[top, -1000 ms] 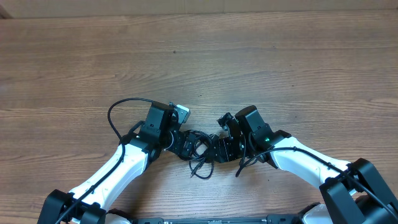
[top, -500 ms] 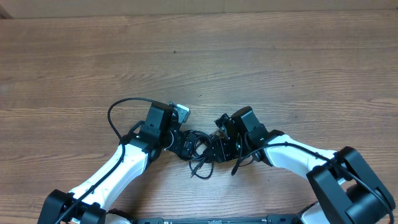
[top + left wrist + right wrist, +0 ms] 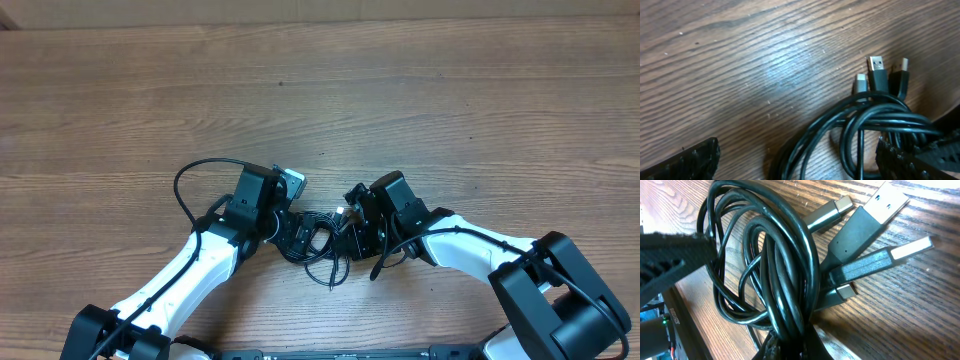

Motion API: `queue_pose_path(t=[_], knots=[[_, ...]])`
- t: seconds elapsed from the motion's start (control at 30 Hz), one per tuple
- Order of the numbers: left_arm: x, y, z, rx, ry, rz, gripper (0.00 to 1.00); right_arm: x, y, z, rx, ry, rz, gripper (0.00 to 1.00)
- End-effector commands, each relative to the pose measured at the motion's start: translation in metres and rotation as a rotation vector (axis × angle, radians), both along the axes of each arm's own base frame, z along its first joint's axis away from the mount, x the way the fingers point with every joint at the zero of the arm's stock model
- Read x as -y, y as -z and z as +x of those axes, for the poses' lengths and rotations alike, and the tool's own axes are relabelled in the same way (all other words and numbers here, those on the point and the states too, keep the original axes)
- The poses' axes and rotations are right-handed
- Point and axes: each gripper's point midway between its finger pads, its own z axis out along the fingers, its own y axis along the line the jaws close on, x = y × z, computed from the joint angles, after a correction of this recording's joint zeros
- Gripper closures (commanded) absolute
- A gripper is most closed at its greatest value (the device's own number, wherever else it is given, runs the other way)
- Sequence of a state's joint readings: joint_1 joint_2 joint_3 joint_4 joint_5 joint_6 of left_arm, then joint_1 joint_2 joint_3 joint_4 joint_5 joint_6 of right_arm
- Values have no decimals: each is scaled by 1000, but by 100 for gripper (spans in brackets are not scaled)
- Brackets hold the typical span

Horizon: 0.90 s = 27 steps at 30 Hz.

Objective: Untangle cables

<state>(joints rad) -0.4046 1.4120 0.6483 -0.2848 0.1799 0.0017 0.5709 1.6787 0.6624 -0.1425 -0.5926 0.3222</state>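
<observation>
The cables [image 3: 320,245] lie as one knotted black bundle on the wooden table between my two grippers. In the right wrist view the coiled cables [image 3: 770,270] fan out into several silver-tipped plugs [image 3: 865,230], and my right gripper [image 3: 797,347] is shut on the bundle's lower strands. In the left wrist view the loops [image 3: 860,125] and plugs [image 3: 879,75] lie between the wide-apart fingers of my left gripper [image 3: 800,165], which is open. Its right finger [image 3: 910,160] is against the loops. Seen from overhead, the left gripper [image 3: 298,233] and the right gripper [image 3: 345,232] face each other across the bundle.
A thicker black cord [image 3: 190,180] loops out from the left arm. The table's far edge runs well beyond both arms. Bare wood [image 3: 400,90] stretches across the far half of the table.
My right gripper has closed on the cable bundle and shifted slightly left. The loose strand below the bundle has moved a little. The left gripper has stayed open and still.
</observation>
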Motion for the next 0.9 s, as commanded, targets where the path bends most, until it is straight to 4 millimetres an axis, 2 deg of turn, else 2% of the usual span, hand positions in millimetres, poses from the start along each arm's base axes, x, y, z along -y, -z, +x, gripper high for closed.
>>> queue_pose_path(t=[0.0, 0.2, 0.37, 0.53, 0.63, 0.77, 0.87], knots=[[15, -8, -2, -21, 37, -76, 0, 3, 0, 9, 19, 20, -15, 96], [41, -26, -8, -44, 134, -211, 0, 17, -20, 25, 64, 71, 6, 96], [66, -67, -8, -24, 287, -311, 0, 29, -45, 35, 155, 75, -29, 96], [71, -114, 2, 2, 334, -294, 0, 49, -67, 51, 292, 119, -139, 96], [71, -138, 3, 18, 372, -276, 0, 54, -84, 58, 373, 131, -149, 96], [71, -157, 2, 31, 400, -262, 0, 56, -112, 63, 491, 126, -130, 96], [71, -160, 3, 33, 397, -259, 0, 60, -132, 68, 571, 155, -122, 96]])
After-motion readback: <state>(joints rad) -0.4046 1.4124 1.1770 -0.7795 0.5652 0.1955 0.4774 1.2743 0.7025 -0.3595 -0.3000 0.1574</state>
